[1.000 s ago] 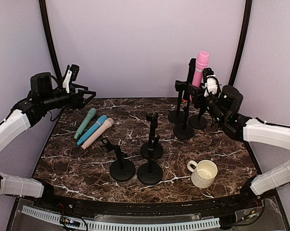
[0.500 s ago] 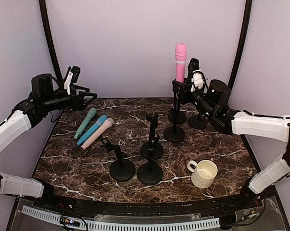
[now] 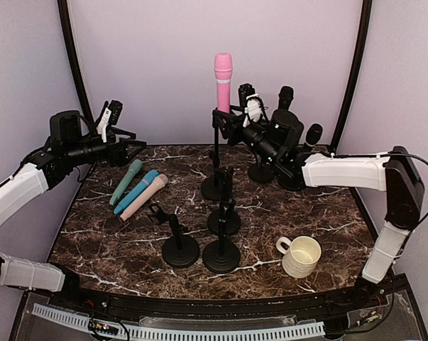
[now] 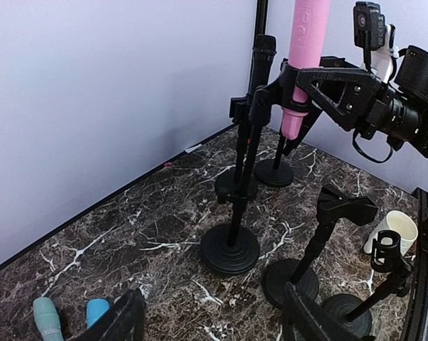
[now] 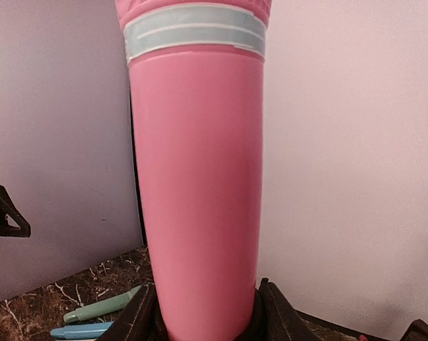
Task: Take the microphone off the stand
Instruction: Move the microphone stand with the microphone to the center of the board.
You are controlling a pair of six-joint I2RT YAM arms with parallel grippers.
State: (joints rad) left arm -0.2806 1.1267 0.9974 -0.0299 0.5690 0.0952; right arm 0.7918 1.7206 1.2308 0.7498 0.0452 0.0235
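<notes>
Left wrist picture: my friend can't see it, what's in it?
A pink microphone stands upright in a black stand on a marbled table, with the right gripper clamped on it. Empty stands and a cream mug sit nearby.

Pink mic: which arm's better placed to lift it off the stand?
Right, I'd say. The right tool clamps the pink mic at the clip of the stand; the left tool hangs open, well apart.

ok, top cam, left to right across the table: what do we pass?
green microphone → blue microphone → peach microphone → leaning empty stand → pink microphone, upright in its clip → mug. The other stands and the black microphones overlap, so they are left out.
</notes>
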